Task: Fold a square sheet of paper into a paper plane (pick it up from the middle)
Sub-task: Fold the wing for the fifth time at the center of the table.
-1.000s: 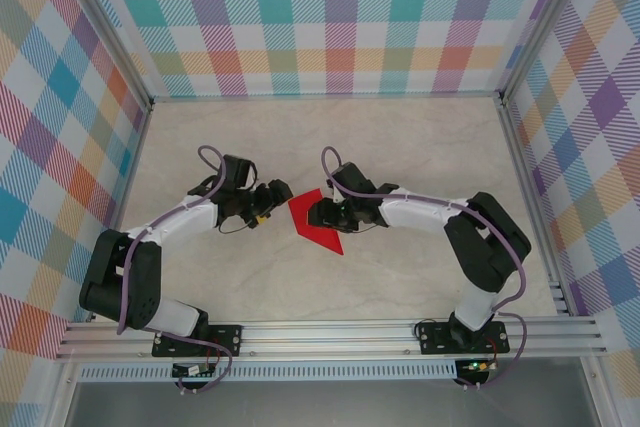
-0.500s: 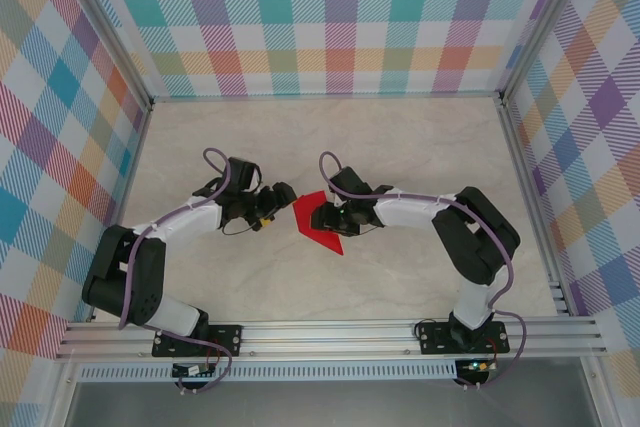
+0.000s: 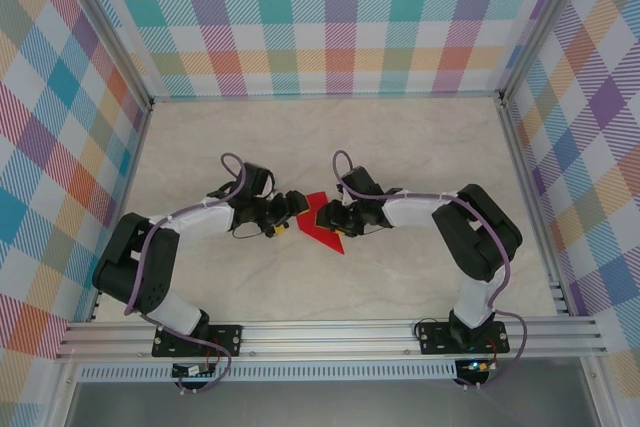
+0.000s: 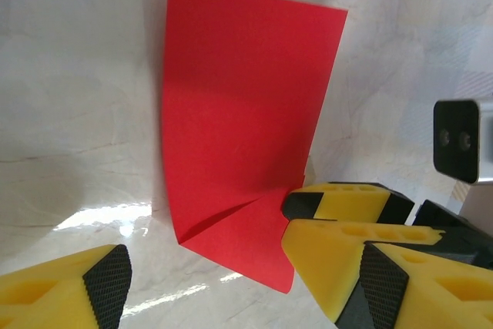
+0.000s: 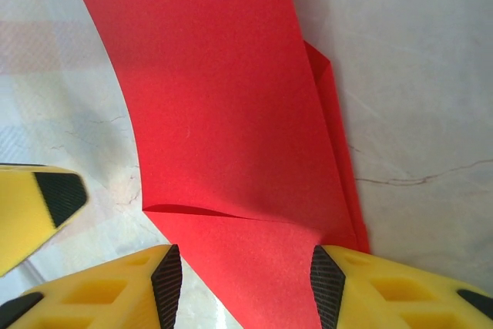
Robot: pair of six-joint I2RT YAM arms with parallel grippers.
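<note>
The square sheet of paper [image 3: 329, 237] lies red and folded on the marble table, one end pointing toward the near right. In the left wrist view one layer of the sheet [image 4: 239, 98] curves up off the table above a crease. My right gripper [image 5: 245, 287] is open and straddles the sheet [image 5: 223, 113], a pad at each side edge. One of its fingers [image 4: 347, 194] touches the paper's right edge. My left gripper [image 4: 243, 275] is open just left of the paper, its jaws wide and nothing between them. From above, the left gripper [image 3: 293, 219] faces the right gripper [image 3: 325, 215] across the sheet.
The marble table [image 3: 400, 147] is walled by checked panels [image 3: 330, 17] at the back and both sides. An aluminium rail [image 3: 330, 332] carries both arm bases along the near edge. Open table lies behind and in front of the paper.
My left arm has reached rightward, bringing its gripper up against the paper's left side. The right gripper and the paper have shifted slightly to the right.
</note>
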